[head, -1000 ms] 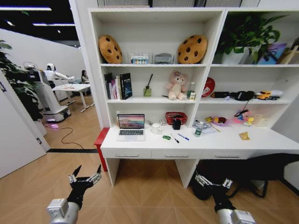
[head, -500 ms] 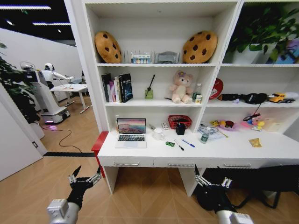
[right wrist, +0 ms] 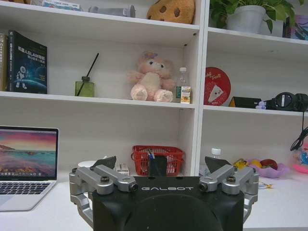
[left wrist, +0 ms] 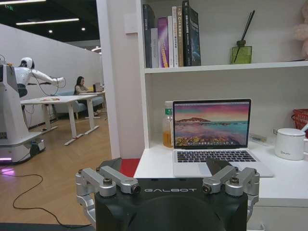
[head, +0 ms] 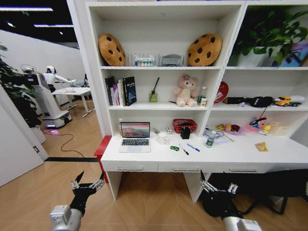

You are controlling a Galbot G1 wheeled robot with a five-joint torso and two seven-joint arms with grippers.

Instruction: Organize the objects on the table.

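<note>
Head view gives you the whole long white desk [head: 226, 156]: the silver laptop [head: 135, 136] open at its left end, a white mug [head: 163, 138] just beside it, then a tiny green item [head: 174, 148], a black pen [head: 184, 149] and a blue pen [head: 193, 147] near the middle, a white-capped bottle [head: 210, 139] further right and a yellow-gold packet [head: 262, 147] well off toward the right end. The left wrist view adds a bottle of amber liquid [left wrist: 167, 125] standing right behind the laptop's lid edge. The right wrist view gets a closer look at the red basket [right wrist: 158, 160] at the back of the desk. Both arms hang low in front of the desk, touching nothing: left gripper [head: 87, 184] has its fingers spread wide and holds nothing, same story for the right gripper [head: 217, 187].
</note>
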